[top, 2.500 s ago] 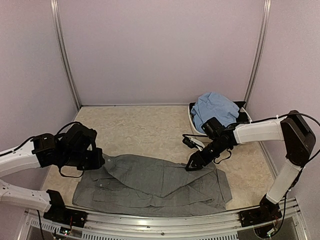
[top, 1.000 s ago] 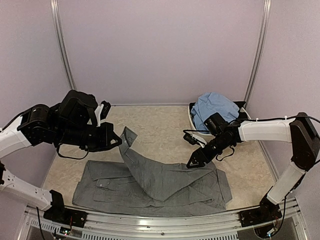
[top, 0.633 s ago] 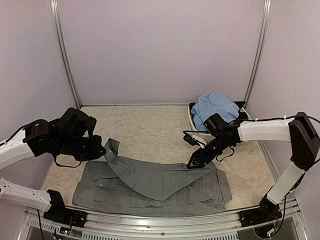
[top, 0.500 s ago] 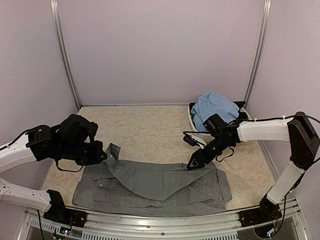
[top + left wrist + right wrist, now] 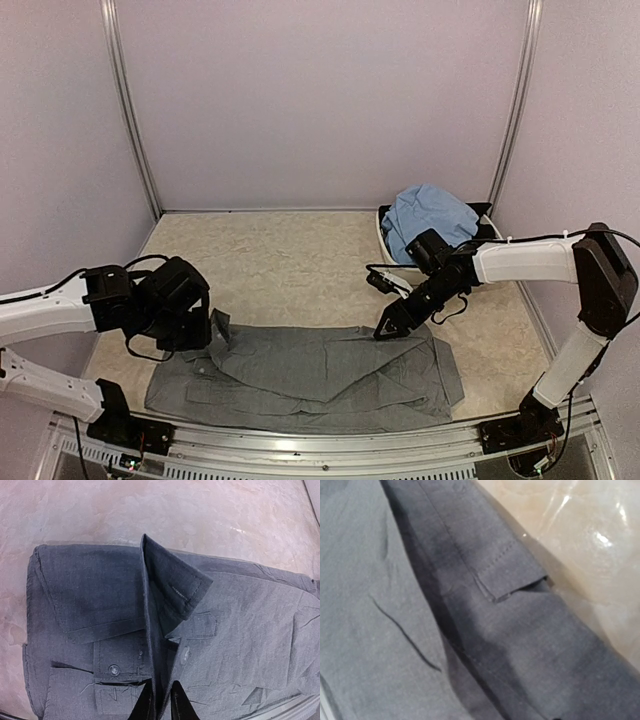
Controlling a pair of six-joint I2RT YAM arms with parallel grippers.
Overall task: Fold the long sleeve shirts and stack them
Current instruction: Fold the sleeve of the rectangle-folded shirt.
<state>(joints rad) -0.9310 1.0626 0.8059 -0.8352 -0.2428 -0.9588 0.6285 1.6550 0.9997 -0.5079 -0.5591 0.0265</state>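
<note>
A slate grey long sleeve shirt [image 5: 330, 372] lies flat along the near part of the table, with one sleeve folded across its body. My left gripper [image 5: 213, 332] is low over the shirt's left end. In the left wrist view this gripper [image 5: 161, 707] is just starting to open on the sleeve, and the cuff [image 5: 175, 580] stands up beyond the fingertips [image 5: 181, 706]. My right gripper [image 5: 386, 328] rests on the shirt's far edge. Its fingers do not show in the right wrist view, which is filled by grey cloth [image 5: 395, 605]. A light blue shirt [image 5: 430, 218] is heaped in the basin.
The white oval basin [image 5: 383, 232] stands at the back right by a metal post [image 5: 510, 120]. The beige marbled tabletop [image 5: 290, 260] stretches behind the grey shirt to the back wall. A metal rail [image 5: 320, 440] runs along the near edge.
My left gripper has come down and to the left with the sleeve, from held high to low over the shirt's left end. The right arm has stayed put.
</note>
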